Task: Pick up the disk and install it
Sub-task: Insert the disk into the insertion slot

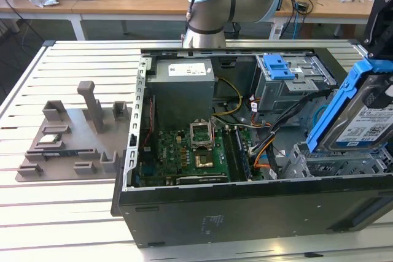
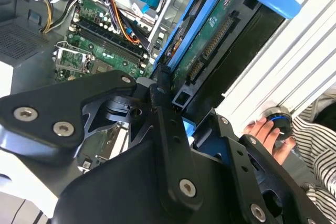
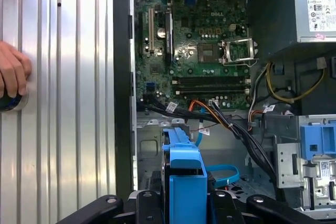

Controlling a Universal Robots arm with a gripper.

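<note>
I see a silver-metal rectangular disk [image 1: 368, 118] with a white-and-blue barcode label and blue plastic rails [image 1: 336, 108]. Green printed-circuit motherboard [image 1: 184, 154] in a black metal computer case [image 1: 245, 213]. Pale grey ribbed metal table [image 1: 61, 219], lined pattern. Grey plastic fixture block [image 1: 67, 133]. Black-and-orange cable bundle [image 3: 220, 114]. Dark-and-white striped fabric sleeve [image 2: 315, 140]. Blue plastic latch [image 1: 276, 65] on a grey metal drive cage [image 1: 295, 87].

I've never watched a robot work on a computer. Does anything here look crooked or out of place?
The disk hangs steeply tilted in the gripper over the open case at the exterior view's right, not seated in any bay. Also, a person's hand rests on a round knob on the table.
</note>
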